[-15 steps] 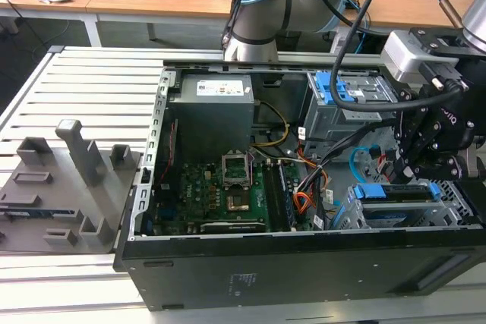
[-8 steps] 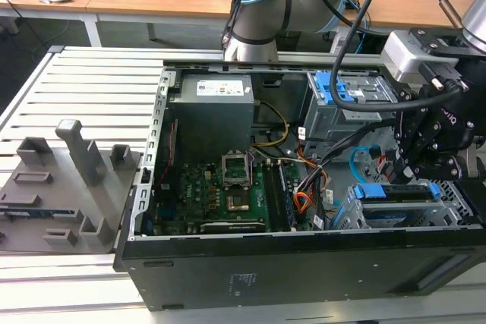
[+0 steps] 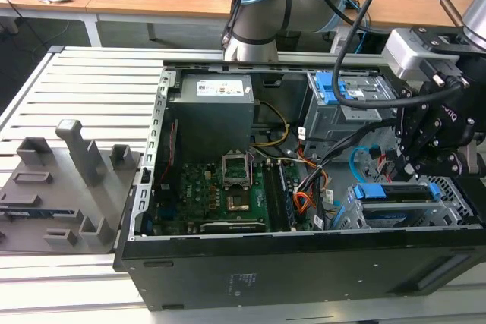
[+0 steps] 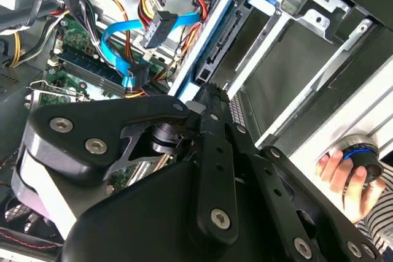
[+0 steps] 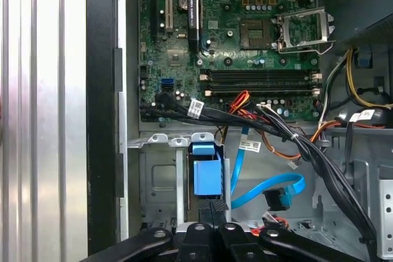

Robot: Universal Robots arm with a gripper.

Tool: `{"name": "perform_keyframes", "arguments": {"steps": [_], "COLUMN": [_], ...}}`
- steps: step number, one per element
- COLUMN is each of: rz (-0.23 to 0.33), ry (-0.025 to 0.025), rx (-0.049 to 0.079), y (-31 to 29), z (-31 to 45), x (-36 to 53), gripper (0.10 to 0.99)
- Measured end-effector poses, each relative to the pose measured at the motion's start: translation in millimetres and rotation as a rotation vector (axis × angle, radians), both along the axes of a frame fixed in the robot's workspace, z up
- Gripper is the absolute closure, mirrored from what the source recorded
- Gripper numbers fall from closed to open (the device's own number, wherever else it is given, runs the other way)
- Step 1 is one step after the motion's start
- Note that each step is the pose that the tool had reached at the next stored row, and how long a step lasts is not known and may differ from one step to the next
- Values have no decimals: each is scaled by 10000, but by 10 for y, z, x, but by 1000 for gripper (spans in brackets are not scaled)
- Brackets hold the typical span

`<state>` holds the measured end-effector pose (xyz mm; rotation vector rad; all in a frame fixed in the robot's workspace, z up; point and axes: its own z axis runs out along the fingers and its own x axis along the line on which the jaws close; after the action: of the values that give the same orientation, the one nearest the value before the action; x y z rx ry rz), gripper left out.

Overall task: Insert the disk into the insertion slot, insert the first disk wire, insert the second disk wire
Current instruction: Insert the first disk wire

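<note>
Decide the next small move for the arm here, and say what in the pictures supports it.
Probably draw the pincer away from the disk and shift it toward the first disk wire. The disk already seems to sit in the insertion slot, while that wire's plug and the second disk wire both hang loose, unplugged.

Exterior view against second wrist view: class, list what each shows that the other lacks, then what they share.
The exterior view adds the grey fixture tray on the table at the exterior view's left, and the power supply inside the case. The second wrist view adds a person's hand at a black, blue-ringed object. Both share the slatted table, the light blue second disk wire and the green motherboard.
</note>
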<state>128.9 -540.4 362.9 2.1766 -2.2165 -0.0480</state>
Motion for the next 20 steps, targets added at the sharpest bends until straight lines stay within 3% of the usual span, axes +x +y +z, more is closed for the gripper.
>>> {"name": "perform_keyframes", "arguments": {"steps": [5,7,9,19,20], "rz": [0,0,0,0,0], "ry": [0,0,0,0,0], "rx": [-1,-1,-2,-1,0], "y": [155,307,406,413,412], "z": [0,0,1,-1,-1], "x": [36,51,58,62,62], "gripper": [980,980,980,980,918]}}
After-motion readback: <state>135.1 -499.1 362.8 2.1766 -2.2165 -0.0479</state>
